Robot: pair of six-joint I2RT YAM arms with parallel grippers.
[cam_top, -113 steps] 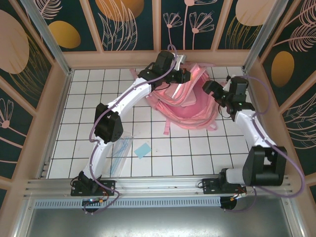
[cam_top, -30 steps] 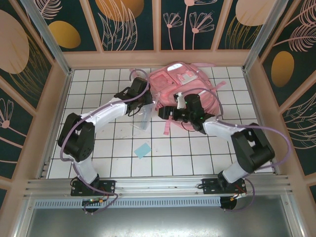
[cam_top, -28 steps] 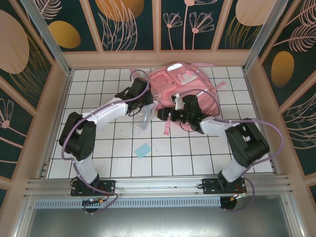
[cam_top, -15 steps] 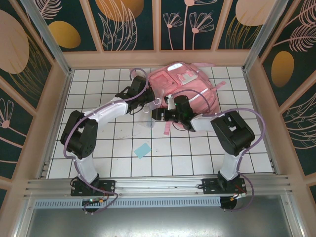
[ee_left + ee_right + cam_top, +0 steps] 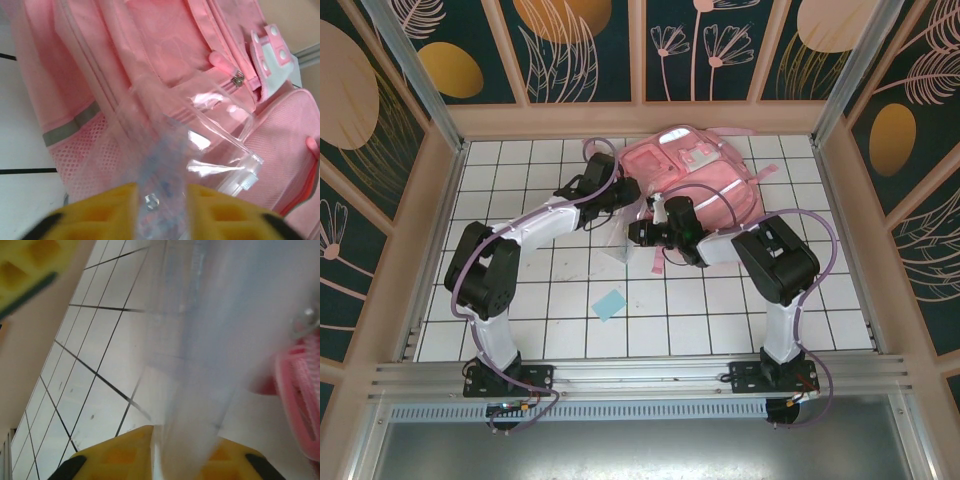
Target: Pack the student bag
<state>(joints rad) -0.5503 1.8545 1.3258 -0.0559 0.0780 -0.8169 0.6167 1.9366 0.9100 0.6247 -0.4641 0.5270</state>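
The student bag (image 5: 705, 175) is a big pink backpack lying at the back of the tiled table; its zip and mesh side (image 5: 165, 45) show close up. A clear plastic pouch (image 5: 620, 240) hangs just left of the bag, between both grippers. My left gripper (image 5: 623, 206) is at the pouch's upper end. Its yellow jaws (image 5: 161, 187) stand parted, with the pouch (image 5: 200, 130) running between them. From the right, my right gripper (image 5: 636, 235) is shut on the pouch's lower part. In the right wrist view the right gripper (image 5: 187, 432) pinches the clear sheet (image 5: 215, 340).
A small blue note (image 5: 609, 303) lies on the tiles in front of the pouch. A pink strap (image 5: 658, 262) trails from the bag toward the front. Wooden walls (image 5: 640, 118) close in the table at the back and both sides.
My right arm has swung left from the bag's right side to the pouch and closed on it. The left jaws, shut on the pouch before, have parted. The bag, open before, now lies shut.
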